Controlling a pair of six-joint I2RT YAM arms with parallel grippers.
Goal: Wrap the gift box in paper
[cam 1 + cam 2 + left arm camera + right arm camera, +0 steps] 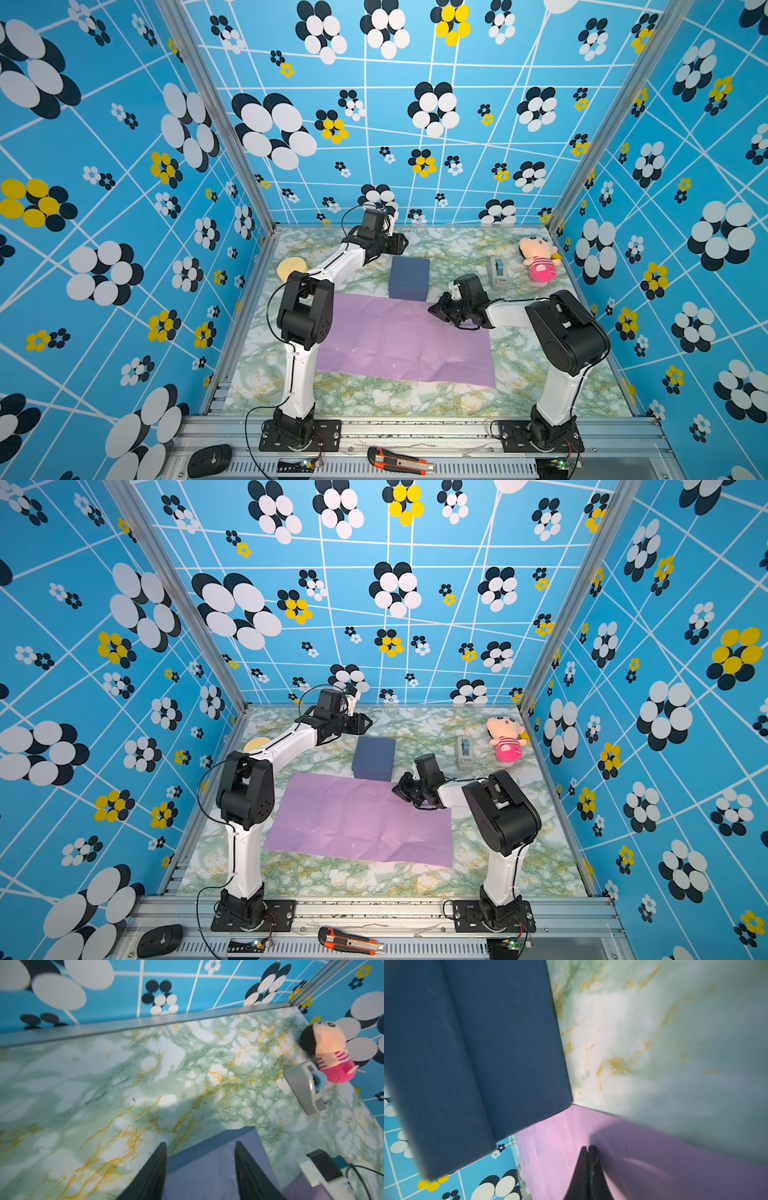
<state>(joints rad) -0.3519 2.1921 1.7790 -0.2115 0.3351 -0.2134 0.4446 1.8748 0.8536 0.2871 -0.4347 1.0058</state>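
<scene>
Box (409,277) at paper (399,340) edge, left gripper (200,1142) parted above it.
We note right gripper (588,1147) shut beside box; dragging could crease paper.

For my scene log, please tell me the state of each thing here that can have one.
gift box: lid on, unwrapped, at the paper's far edge.
paper: flat, unfolded, creased, lilac side up.
left gripper: open, empty, above the gift box.
right gripper: shut, at the paper's far edge, beside the gift box.
tape dispenser: upright, untouched.
plush doll: lying down, untouched.
</scene>
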